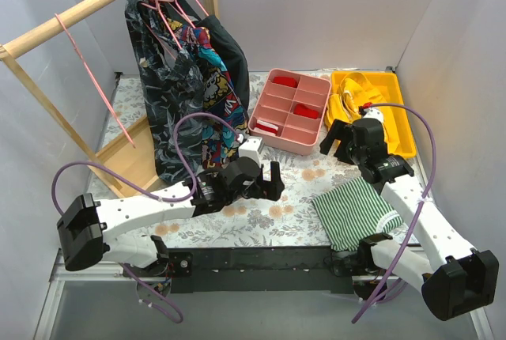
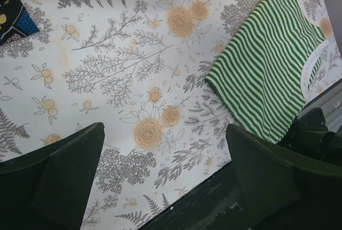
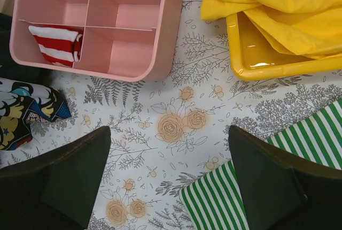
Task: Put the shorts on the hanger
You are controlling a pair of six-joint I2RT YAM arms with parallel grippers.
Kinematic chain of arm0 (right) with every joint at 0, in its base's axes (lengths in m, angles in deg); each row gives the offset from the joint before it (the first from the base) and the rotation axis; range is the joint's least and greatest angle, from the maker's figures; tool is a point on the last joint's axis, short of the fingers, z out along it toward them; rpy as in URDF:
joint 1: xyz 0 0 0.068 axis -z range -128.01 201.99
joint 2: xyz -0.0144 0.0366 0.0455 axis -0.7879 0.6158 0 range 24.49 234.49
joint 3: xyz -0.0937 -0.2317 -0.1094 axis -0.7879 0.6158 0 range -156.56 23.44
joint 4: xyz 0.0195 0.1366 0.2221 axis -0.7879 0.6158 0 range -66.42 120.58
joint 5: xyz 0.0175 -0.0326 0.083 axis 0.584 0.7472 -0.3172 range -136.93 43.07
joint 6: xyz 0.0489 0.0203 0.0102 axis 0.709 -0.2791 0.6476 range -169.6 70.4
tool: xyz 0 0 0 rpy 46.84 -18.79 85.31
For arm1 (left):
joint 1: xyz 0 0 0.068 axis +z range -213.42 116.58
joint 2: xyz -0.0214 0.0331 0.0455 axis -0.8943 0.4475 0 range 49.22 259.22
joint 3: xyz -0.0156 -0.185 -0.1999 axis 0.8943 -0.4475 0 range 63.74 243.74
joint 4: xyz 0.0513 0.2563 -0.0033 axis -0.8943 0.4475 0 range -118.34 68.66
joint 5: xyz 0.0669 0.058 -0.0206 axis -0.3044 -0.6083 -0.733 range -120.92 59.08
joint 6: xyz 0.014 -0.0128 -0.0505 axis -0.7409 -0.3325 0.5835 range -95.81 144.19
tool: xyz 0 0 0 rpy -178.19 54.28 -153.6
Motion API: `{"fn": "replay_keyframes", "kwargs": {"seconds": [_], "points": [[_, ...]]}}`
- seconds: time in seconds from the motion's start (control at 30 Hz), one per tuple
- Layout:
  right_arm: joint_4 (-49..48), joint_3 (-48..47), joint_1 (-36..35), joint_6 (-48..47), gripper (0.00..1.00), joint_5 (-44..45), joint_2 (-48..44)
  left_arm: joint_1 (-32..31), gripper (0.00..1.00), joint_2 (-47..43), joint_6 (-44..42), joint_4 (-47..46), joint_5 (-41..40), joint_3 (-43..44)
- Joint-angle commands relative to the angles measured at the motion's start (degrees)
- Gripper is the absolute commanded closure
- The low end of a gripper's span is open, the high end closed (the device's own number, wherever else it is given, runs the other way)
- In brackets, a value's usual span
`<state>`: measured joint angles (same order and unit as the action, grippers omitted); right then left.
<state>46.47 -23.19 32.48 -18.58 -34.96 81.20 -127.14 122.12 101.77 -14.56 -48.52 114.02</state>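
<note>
Top external view: the shorts (image 1: 348, 103) lie bunched in the yellow tray (image 3: 251, 53) at far right, the hanger (image 1: 93, 79) hangs bare on the far-left rail (image 1: 103, 1), and the left gripper (image 1: 273, 180) and right gripper (image 1: 338, 138) hover empty with fingers apart, so every step apparently remains.

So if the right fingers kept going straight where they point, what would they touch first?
Probably the flowered tablecloth, in the bare patch between pink tray, yellow bin and striped cloth; depth is unclear.
</note>
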Motion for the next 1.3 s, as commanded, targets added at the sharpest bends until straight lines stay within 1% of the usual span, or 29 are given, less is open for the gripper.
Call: {"fn": "replay_keyframes", "kwargs": {"seconds": [0.0, 0.1, 0.2, 0.33, 0.5, 0.57, 0.63, 0.67, 0.83, 0.9, 0.93, 1.0, 1.07, 1.1, 1.13, 1.2, 1.23, 1.27], "points": [[0.1, -1.6, 0.2, -1.3, 0.01, 0.5, -0.7, 0.0, 0.02, -1.7, 1.5, 2.1, -1.5, -1.6], [0.0, -3.4, 0.6, -2.2, 0.01, 0.2, 0.8, 0.0, 0.02, -2.8, 1.4, 2.1, -0.9, -1.3], [0.0, -5.8, 3.7, -2.5, 0.01, -0.1, 4.1, 0.0, 0.02, -3.6, 0.3, 2.7, -0.1, -0.6], [-3.5, -10.1, 12.9, -0.5, 0.02, -4.6, 10.6, 0.0, 0.02, -4.1, -0.8, 6.4, -0.8, 2.1], [-7.6, -14.9, 21.0, 2.5, 0.03, -5.8, 22.6, 0.0, 0.02, -5.2, -0.6, 9.2, -1.0, 3.3], [-10.7, -16.4, 24.2, 4.7, 0.05, -7.6, 27.7, 0.0, 0.02, -6.2, 0.0, 9.2, -1.3, 2.8], [-12.9, -17.9, 26.0, 6.0, 0.08, -8.5, 31.1, 0.0, 0.02, -7.7, 0.9, 9.3, -1.2, 2.5], [-13.1, -19.8, 26.3, 6.2, 0.09, -9.1, 34.3, 0.0, 0.02, -8.1, 1.1, 9.3, -1.1, 2.3], [-13.9, -24.5, 26.9, 7.6, 0.09, -9.0, 41.5, 0.0, 0.02, -10.2, 1.1, 10.1, -1.6, 1.7], [-14.2, -26.3, 27.0, 7.7, 0.11, -9.7, 44.5, 0.0, 0.02, -10.3, 1.0, 10.6, -1.9, 1.6], [-14.5, -26.8, 26.9, 7.8, 0.15, -10.0, 45.3, 0.0, 0.02, -10.3, 1.0, 10.7, -1.9, 1.6], [-14.8, -27.2, 26.9, 7.6, 0.18, -9.4, 47.0, 0.0, 0.02, -10.3, 1.0, 11.2, -2.0, 1.6], [-14.7, -27.5, 26.9, 6.8, 0.29, -8.0, 47.7, 0.0, 0.02, -10.2, 1.2, 11.4, -2.0, 1.7], [-14.3, -27.6, 27.0, 6.2, 0.37, -7.6, 47.7, 0.0, 0.02, -10.1, 1.2, 11.6, -1.9, 1.7], [-14.1, -27.9, 27.0, 5.2, 0.57, -7.2, 47.5, 0.0, 0.02, -10.2, 1.2, 11.6, -2.0, 1.5], [-11.5, -28.5, 26.9, 4.2, 0.86, -5.6, 46.6, 0.0, 0.02, -10.2, 1.3, 11.5, -2.3, 1.5], [-10.0, -30.1, 26.8, 2.7, 0.98, -4.2, 46.0, 0.0, 0.02, -10.2, 1.3, 11.5, -2.5, 1.5], [-8.8, -30.9, 26.5, 1.7, 0.99, -2.8, 44.3, 0.0, 0.02, -10.2, 1.3, 11.5, -2.8, 1.7]]}}
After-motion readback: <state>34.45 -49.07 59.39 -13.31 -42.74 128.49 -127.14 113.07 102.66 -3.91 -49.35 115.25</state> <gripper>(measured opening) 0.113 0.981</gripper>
